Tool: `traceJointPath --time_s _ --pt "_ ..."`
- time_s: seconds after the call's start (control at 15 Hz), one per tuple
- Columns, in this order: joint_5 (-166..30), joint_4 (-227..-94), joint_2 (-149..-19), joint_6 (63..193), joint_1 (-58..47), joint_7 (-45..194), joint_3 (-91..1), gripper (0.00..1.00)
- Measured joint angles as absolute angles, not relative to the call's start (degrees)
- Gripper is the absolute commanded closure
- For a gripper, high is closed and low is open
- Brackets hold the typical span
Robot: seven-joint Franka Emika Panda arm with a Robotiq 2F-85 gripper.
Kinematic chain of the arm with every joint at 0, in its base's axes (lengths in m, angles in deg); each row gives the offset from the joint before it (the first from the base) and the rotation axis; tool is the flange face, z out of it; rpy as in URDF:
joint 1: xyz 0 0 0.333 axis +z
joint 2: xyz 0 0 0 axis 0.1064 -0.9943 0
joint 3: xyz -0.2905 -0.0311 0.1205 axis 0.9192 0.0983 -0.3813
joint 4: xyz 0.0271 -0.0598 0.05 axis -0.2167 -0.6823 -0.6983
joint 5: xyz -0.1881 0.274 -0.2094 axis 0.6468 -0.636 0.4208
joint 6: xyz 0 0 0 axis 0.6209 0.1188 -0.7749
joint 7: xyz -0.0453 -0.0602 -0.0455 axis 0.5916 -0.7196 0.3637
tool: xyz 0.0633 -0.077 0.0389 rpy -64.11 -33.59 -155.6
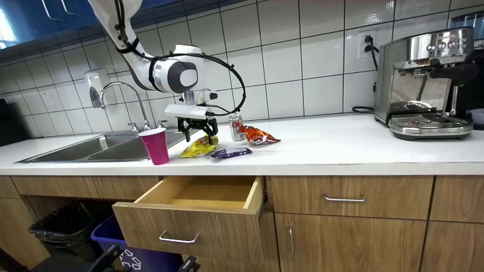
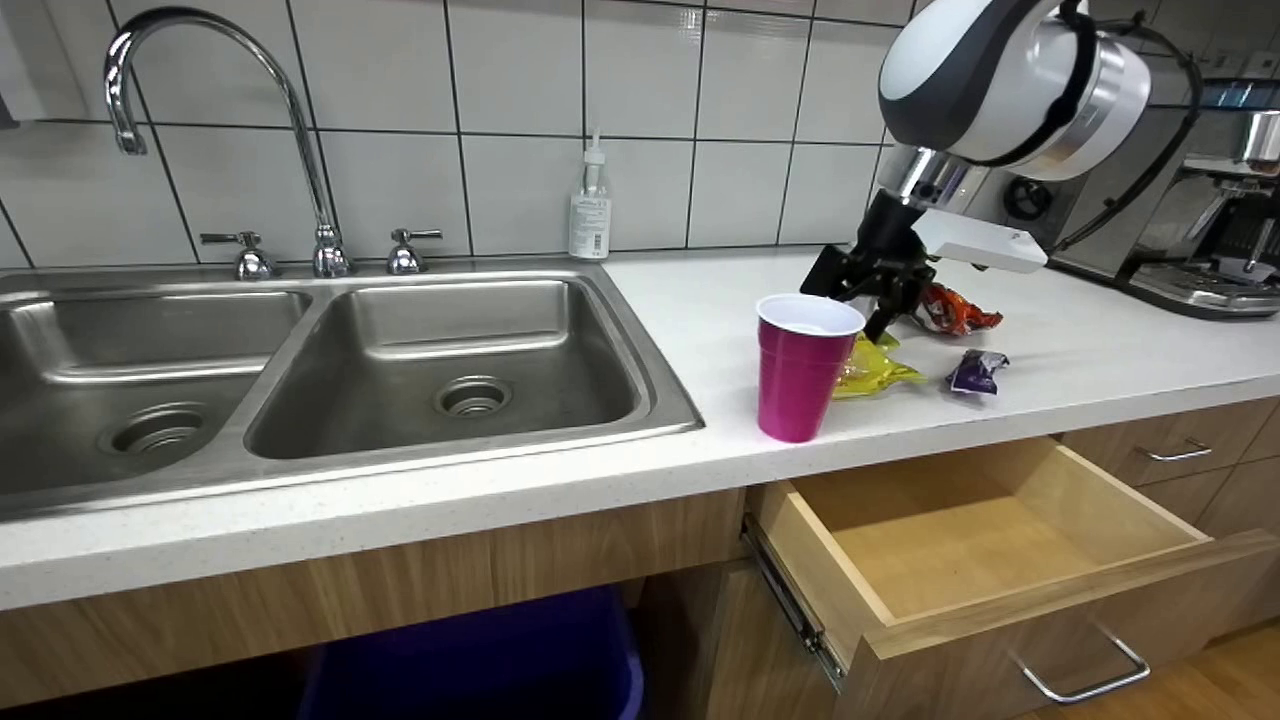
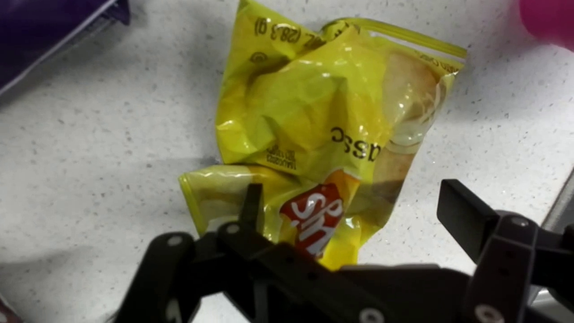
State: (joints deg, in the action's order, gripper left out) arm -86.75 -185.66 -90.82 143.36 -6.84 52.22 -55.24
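Note:
My gripper [image 1: 199, 139] is open and holds nothing. It points down over a crumpled yellow chip bag [image 1: 197, 149] on the white counter. In the wrist view the gripper [image 3: 354, 202] has its left finger over the lower part of the yellow bag [image 3: 309, 107], and its right finger is over bare counter. I cannot tell whether the left finger touches the bag. A pink cup [image 2: 803, 375] with a white inside stands upright beside the bag near the sink. A small purple packet [image 1: 231, 152] lies on the bag's other side. An orange-red bag [image 1: 261, 135] lies farther along, beside a silver can [image 1: 235, 130].
A wooden drawer [image 2: 1040, 590] is pulled open below the counter. A double sink [image 2: 640, 430] with a tall faucet [image 2: 300, 130] lies on the cup's side. A coffee machine [image 1: 427, 83] stands on the opposite side. A soap bottle [image 2: 590, 215] stands behind. A blue bin [image 2: 480, 660] is under the counter.

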Motion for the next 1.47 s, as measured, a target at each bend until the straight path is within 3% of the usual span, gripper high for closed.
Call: traceJointPath --time_s 1.0,1.07,1.13,1.47 --pt "-81.67 -185.66 -88.92 139.82 -7.94 52.22 -54.74 0.00" --pt "-81.56 -185.66 -88.82 139.56 -7.94 52.18 -54.74 0.08" --pt "-81.48 -185.66 -88.69 139.34 -7.94 52.15 -54.74 0.28" --pt "-80.64 -185.84 -88.00 138.88 -7.94 52.05 -54.74 0.66"
